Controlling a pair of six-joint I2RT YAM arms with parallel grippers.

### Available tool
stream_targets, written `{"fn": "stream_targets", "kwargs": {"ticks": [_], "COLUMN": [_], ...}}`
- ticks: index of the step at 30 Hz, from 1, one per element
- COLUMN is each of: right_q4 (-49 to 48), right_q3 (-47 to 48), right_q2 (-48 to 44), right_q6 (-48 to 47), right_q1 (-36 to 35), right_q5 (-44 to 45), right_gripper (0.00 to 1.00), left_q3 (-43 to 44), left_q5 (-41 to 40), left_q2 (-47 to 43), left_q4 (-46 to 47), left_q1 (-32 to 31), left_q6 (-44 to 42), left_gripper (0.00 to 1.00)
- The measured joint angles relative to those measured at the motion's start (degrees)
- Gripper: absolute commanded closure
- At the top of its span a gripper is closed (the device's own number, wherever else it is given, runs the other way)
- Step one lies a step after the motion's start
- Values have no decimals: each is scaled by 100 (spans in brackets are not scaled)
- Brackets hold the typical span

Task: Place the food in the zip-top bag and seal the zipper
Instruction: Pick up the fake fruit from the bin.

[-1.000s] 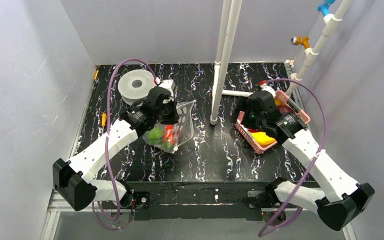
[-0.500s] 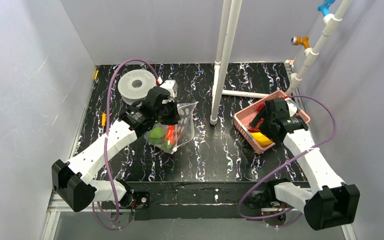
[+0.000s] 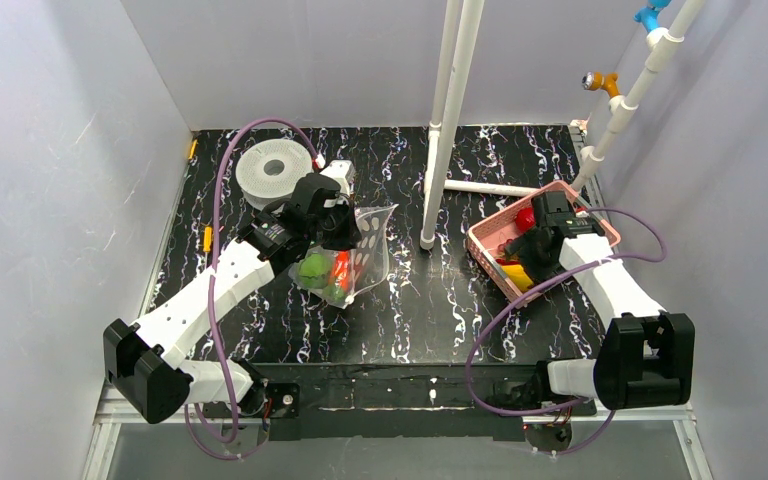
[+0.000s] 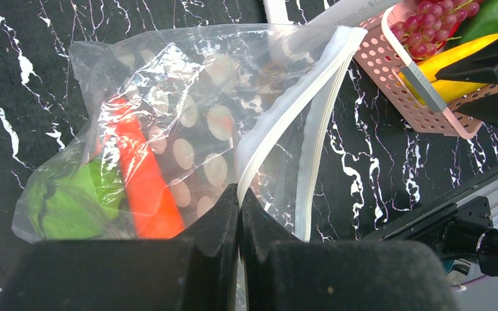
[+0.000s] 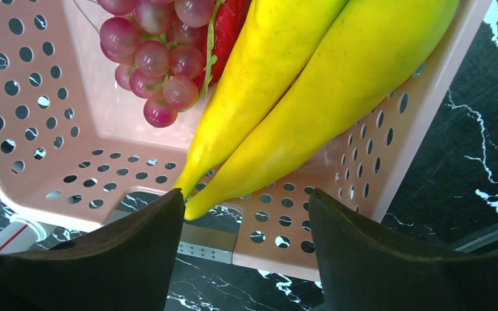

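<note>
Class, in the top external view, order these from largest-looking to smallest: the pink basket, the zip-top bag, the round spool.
1. pink basket
2. zip-top bag (partly hidden, so less sure)
3. round spool

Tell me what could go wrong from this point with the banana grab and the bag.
1. The right gripper straddles only the tapered tip of the yellow bananas; closing there, it may slip off or tug the pink basket wall right beside it.
2. The left gripper pinches one lip of the zip-top bag; the mouth looks narrow, so the long bananas may catch on the zipper.
</note>
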State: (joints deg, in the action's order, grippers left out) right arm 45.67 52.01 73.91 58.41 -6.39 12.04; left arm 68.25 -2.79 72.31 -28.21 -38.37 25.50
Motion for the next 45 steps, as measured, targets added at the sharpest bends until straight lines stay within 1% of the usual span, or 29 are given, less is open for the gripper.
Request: {"fn": "stream_targets", "kwargs": {"ticks": [4,9,18,22,24,26,29,32,36,38,40,45], "right_q4": [-75,-96,-542,-739,-879,-1004,-1192,-1321,-1409,-1423,-1475,-1531], "right_q3": [-87,-233,-490,-497,-491,-465,-395,-318,-314,-328,-387,-604], "right_q2": [-4,6,374,578,697,804,960,1087,1105,1086,1024,732], "right_q6": [175,346,620,751,777,779,784,785,767,745,700,440], "right_q1": [2,2,104,188,214,236,282,303,302,302,302,299], "right_q5": [5,-6,-152,-291,-355,-422,-545,-639,-646,-640,-639,-567], "right_gripper": [43,42,37,27,25,24,26,33,51,63,73,88], "left_q3": [-20,-27,-27,-27,-27,-27,-27,-27,-27,-27,-27,-27], "left_q5": [-4,6,9,9,9,9,10,28,31,30,33,47], "left_q2": [0,0,0,0,0,1,15,56,72,75,84,134], "left_q4": [41,85,99,100,101,101,105,115,118,118,118,117], "left_q1": [0,0,0,0,0,0,0,0,0,0,0,0], "left_q6": [-2,0,-2,-1,-2,-2,-2,-1,0,0,0,0], "left_gripper": [100,100,100,100,100,100,100,100,100,100,100,100]}}
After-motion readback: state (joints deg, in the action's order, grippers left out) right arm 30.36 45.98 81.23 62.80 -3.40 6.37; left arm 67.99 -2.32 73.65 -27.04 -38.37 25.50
